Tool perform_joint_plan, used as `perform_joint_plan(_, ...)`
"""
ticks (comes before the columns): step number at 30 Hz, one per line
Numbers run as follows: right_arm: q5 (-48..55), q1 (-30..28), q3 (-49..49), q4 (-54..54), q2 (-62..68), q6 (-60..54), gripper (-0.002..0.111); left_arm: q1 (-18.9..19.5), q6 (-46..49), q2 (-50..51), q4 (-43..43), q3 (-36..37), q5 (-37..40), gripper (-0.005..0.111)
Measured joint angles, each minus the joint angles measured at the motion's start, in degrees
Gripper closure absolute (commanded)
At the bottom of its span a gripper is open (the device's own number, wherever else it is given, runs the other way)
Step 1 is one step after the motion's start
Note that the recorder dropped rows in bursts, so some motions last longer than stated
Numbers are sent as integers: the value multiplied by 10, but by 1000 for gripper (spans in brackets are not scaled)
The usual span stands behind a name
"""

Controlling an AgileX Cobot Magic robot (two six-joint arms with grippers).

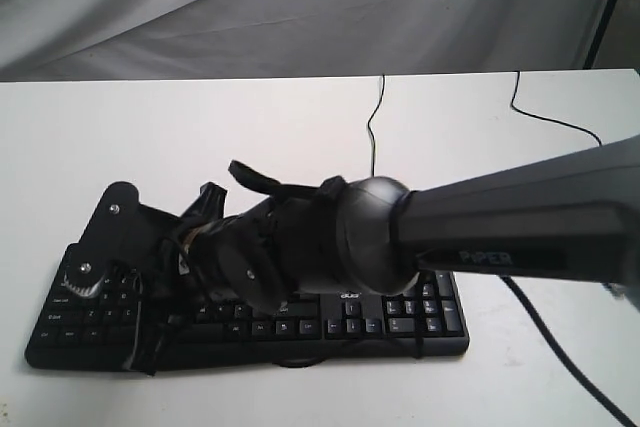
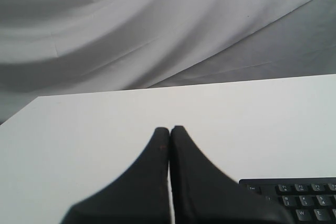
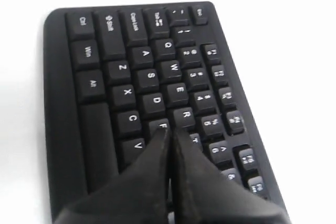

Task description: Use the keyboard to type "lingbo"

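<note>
The black keyboard (image 1: 400,322) lies along the near side of the white table, its number pad to the right in the exterior view. My right arm reaches across it from the right. The right gripper (image 3: 170,130) is shut and empty, its tips just above or on the letter keys around F (image 3: 160,126) and R; contact cannot be judged. In the exterior view this gripper (image 1: 142,345) points down over the keyboard's left part. My left gripper (image 2: 169,128) is shut and empty above bare table beside the keyboard's Esc corner (image 2: 304,198). It does not show in the exterior view.
The keyboard's thin cable (image 1: 372,127) runs toward the table's far edge. A second thin cable (image 1: 545,115) lies at the back right, and a thicker black cable (image 1: 565,357) trails off at the front right. Grey cloth hangs behind the table.
</note>
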Motion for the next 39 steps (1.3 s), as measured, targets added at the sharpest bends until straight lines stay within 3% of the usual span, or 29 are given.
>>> perform_joint_plan(13,-3,-53,74,0,-43,0,108,0,0,0,0,0,0,106)
perform_joint_plan(39,-38,-70,82,0,-12,0,108,0,0,0,0,0,0,106)
